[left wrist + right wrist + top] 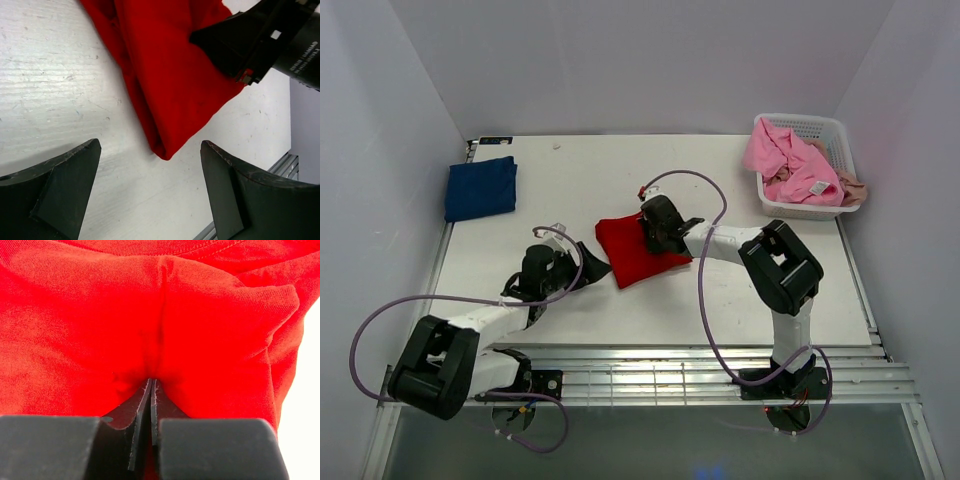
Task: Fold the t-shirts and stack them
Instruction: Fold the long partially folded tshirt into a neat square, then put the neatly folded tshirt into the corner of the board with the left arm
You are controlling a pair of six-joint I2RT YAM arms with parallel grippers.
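The folded red t-shirt (630, 252) lies mid-table. My right gripper (650, 226) rests on its right edge, jaws shut on a pinch of the red cloth (150, 340). The red t-shirt's near corner shows in the left wrist view (170, 90), with the right gripper's black body above it at the upper right. My left gripper (588, 272) is open and empty, just left of the shirt's near corner, its fingers (60, 185) apart over bare table. A folded navy t-shirt (480, 187) lies at the far left. Pink t-shirts (790, 165) and a beige one (855, 190) sit in the basket.
The white lattice basket (835, 135) stands at the far right corner. White walls close in the table on three sides. A metal rail (700, 375) runs along the near edge by the arm bases. Purple cables loop beside both arms.
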